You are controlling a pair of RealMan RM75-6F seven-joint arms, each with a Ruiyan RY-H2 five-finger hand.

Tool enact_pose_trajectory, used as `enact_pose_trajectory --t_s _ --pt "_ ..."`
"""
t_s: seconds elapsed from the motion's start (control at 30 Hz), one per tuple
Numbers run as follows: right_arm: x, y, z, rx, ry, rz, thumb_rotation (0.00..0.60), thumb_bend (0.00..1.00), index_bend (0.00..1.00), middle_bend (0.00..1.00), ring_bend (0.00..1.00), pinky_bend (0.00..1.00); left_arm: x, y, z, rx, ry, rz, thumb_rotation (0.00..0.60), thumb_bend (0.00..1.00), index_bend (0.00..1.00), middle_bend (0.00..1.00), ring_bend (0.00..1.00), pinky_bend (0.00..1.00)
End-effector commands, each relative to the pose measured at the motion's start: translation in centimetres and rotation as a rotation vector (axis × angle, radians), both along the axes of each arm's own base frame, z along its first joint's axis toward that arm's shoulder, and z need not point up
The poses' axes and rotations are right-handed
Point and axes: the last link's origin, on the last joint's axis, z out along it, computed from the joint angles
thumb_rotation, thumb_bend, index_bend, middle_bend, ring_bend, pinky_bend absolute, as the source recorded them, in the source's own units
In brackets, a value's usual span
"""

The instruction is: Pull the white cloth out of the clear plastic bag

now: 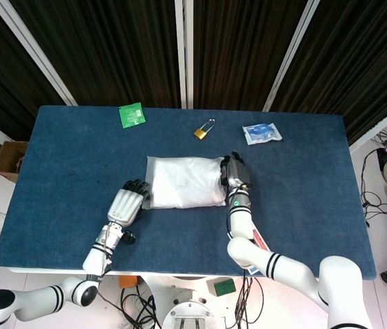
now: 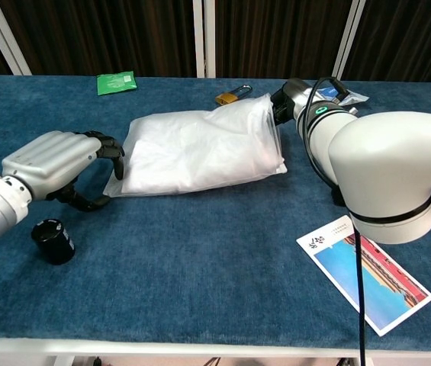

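The clear plastic bag [image 1: 183, 182] [image 2: 200, 149] lies mid-table with the white cloth [image 2: 188, 152] folded inside it. My right hand [image 1: 233, 175] [image 2: 287, 95] grips the bag's right end, which is lifted a little off the table. My left hand [image 1: 126, 204] [image 2: 55, 162] sits at the bag's left edge. Its fingers [image 2: 112, 152] curl over the near-left corner while the thumb stays low beside it. I see no firm hold on the plastic there.
A small black cylinder [image 2: 53, 240] [image 1: 129, 238] stands just in front of my left hand. A picture card [image 2: 364, 271] lies near the front right edge. Along the back sit a green packet [image 1: 132, 114], a brass padlock [image 1: 203, 130] and a blue-white packet [image 1: 261, 133].
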Motion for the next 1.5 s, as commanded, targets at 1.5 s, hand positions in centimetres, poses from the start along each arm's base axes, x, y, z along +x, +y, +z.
enact_pose_trajectory --t_s 1.5 --pt "-3.6 0.3 3.9 0.035 0.060 0.054 0.600 0.53 0.82 0.36 0.04 0.09 -4.3 0.7 2.7 0.065 -0.041 -0.053 0.600 0.54 0.72 0.35 0.18 0.27"
